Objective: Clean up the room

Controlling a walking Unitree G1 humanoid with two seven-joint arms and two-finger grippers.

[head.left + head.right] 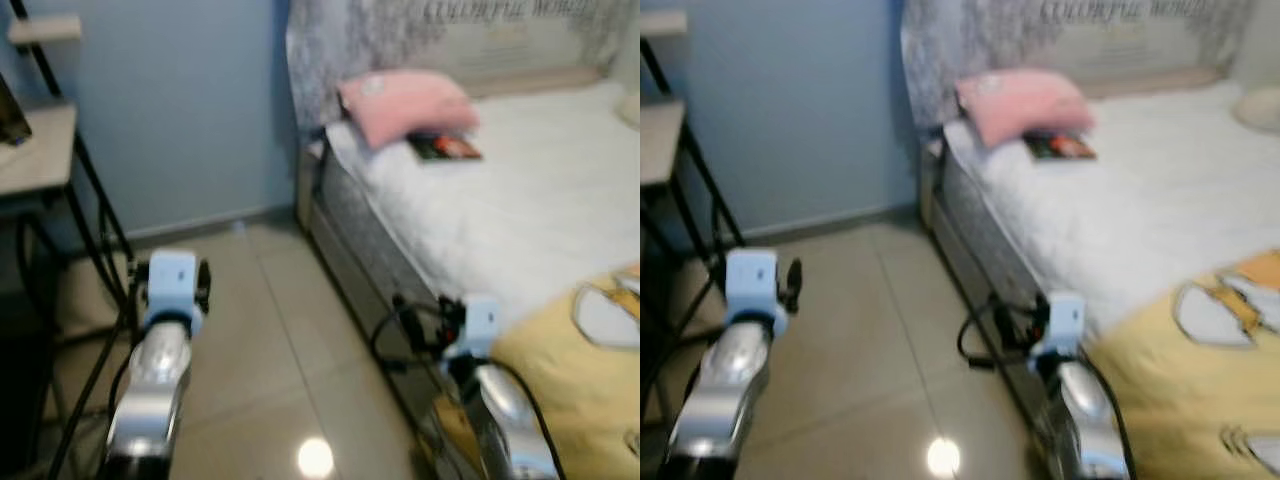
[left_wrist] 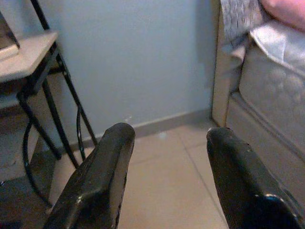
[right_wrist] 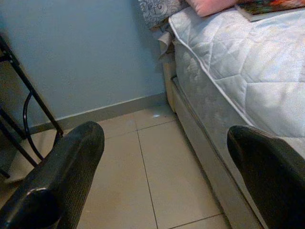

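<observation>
Beside the white quilted bed (image 1: 520,200), which carries a pink pillow (image 1: 405,105) (book (image 1: 445,148) touching it), left gripper (image 2: 167,157) and right gripper (image 3: 162,162) are spread wide, holding nothing.

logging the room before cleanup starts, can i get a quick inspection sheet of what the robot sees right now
surface: beige tiled floor with a light glare; white quilted bed on the robot's right.
job's things: book lying on the bed, partly under the pink pillow.
clutter: yellow blanket with a printed pattern on the near end of the bed.
grippers: left gripper open, holding nothing, over the floor; right gripper open, holding nothing, beside the bed's edge.
cables: black cable looped at the right wrist; a dark cable hangs under the desk.
surroundings: blue wall; black-framed desk on the left.
</observation>
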